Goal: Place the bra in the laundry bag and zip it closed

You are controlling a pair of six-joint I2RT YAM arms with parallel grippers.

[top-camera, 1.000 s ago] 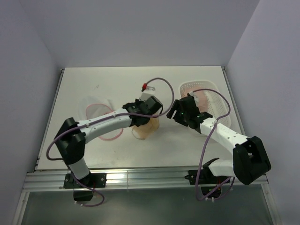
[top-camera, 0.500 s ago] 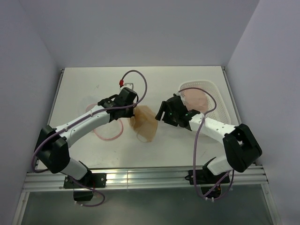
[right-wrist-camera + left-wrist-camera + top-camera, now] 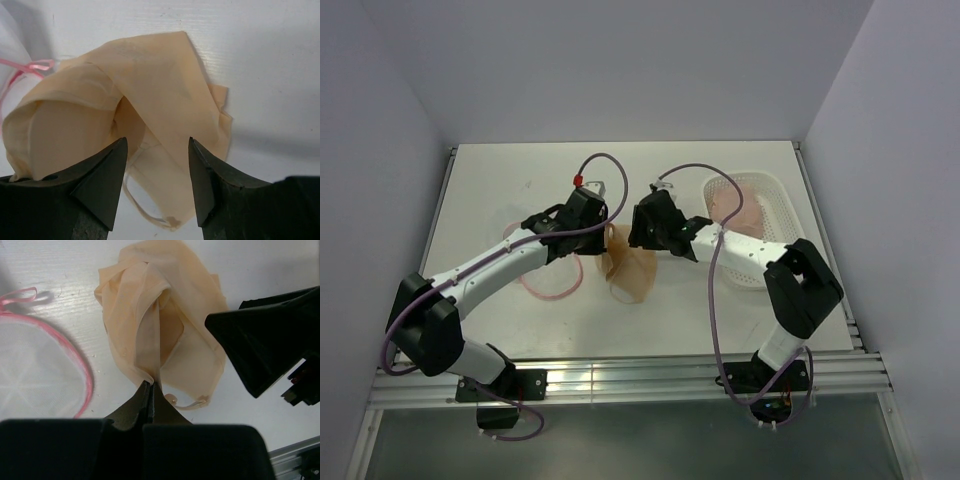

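The peach bra (image 3: 628, 268) lies bunched on the table between both arms, its top fold lifted. My left gripper (image 3: 605, 236) is shut on that fold; the left wrist view shows the closed tips (image 3: 151, 384) pinching a ridge of the bra (image 3: 160, 325). From the right, my right gripper (image 3: 636, 240) stands open over the fabric, jaws either side of the bra (image 3: 155, 95) with nothing pinched (image 3: 157, 141). The laundry bag (image 3: 548, 286), white mesh with a pink rim, lies flat left of the bra, partly under my left arm; it also shows in the left wrist view (image 3: 40, 365).
A white perforated basket (image 3: 775, 215) holding a paler pink garment (image 3: 732, 200) stands at the right side of the table, behind my right arm. The bag's pink ribbon (image 3: 31, 66) lies just left of the bra.
My right arm has swung left from the basket to the bra, and its jaws have narrowed. My left gripper has carried the bra's fold a little left toward the bag.
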